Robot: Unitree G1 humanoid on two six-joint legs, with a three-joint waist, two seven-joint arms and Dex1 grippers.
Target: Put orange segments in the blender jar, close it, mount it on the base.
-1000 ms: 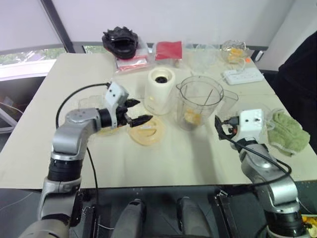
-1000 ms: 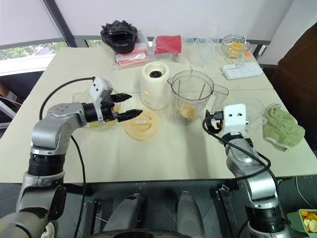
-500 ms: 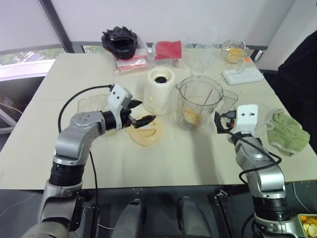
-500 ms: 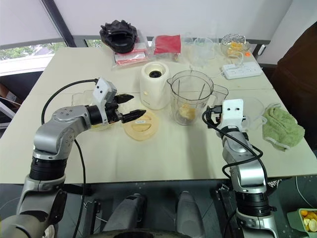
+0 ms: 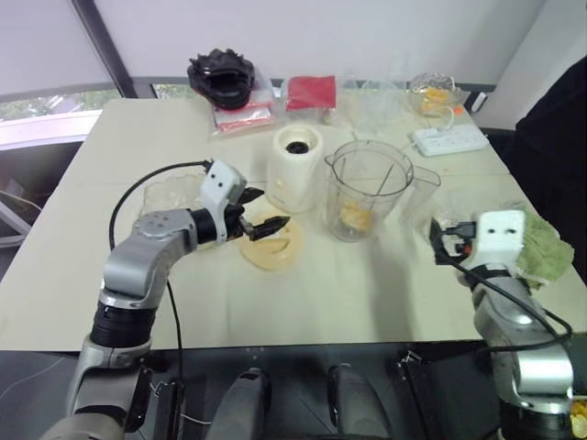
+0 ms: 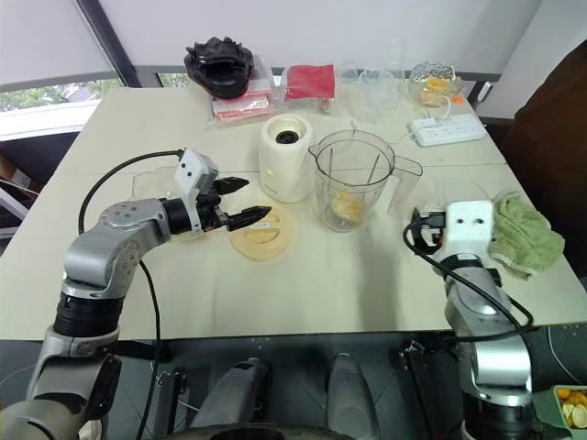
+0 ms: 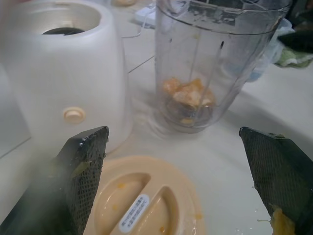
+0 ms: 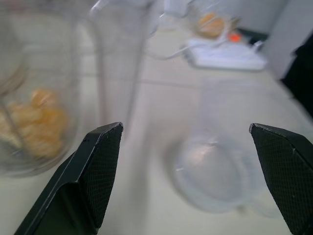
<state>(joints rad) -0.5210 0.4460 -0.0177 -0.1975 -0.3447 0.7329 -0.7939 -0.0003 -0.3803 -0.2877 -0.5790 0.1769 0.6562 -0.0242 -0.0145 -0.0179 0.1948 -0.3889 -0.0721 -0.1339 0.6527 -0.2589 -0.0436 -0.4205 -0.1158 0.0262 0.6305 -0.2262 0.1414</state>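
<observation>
Item: orange segments [image 5: 356, 215] in the uncovered jar [image 5: 370, 179] mid-table; lid [image 5: 271, 246] lies near-left of it, under your wide-open, empty left gripper [image 5: 270, 209]; base [image 5: 295, 170] unused; right gripper [image 5: 439, 243] open, empty; closing and mounting are left.

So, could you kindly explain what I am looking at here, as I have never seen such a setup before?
This is a humanoid robot with two arms, each ending in a black two-fingered gripper. The two wide pictures come from cameras on its head, looking down over a table. The two close-ups come from cameras on its wrists, looking along the fingers. On the table stand a clear blender jar with orange segments inside and a white base beside it. The jar's cream lid lies flat. The left gripper hovers open at the lid, and the right gripper is open near a green cloth. Neither holds anything.
</observation>
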